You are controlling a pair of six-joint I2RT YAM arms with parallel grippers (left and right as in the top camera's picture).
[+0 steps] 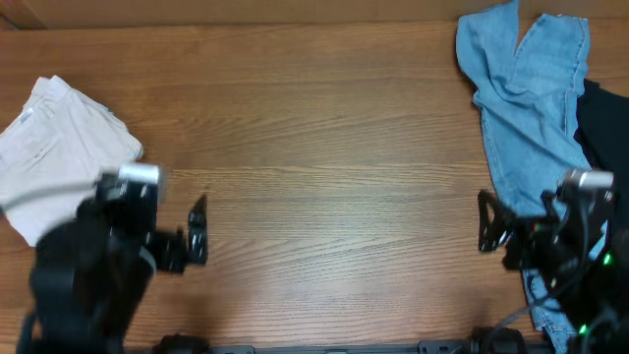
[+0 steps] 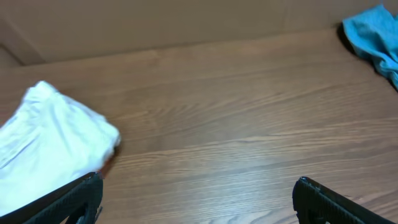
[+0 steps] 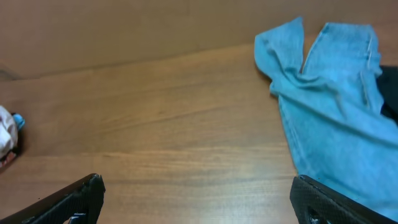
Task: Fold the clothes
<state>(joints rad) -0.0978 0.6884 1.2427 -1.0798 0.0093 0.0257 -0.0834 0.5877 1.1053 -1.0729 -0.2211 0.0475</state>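
Observation:
Folded cream trousers (image 1: 54, 147) lie at the table's left edge; they also show in the left wrist view (image 2: 50, 137). Light blue jeans (image 1: 526, 93) lie unfolded at the far right, also in the right wrist view (image 3: 336, 106). A black piece (image 1: 604, 128) lies at the right edge, partly under the jeans. My left gripper (image 1: 197, 231) is open and empty over bare wood, just right of the cream trousers (image 2: 196, 196). My right gripper (image 1: 488, 221) is open and empty, left of the jeans' lower part (image 3: 196, 196).
The wooden table (image 1: 324, 147) runs between the two garments. A cardboard wall (image 1: 246, 10) lines the far edge. The jeans' lower end passes under my right arm near the front edge.

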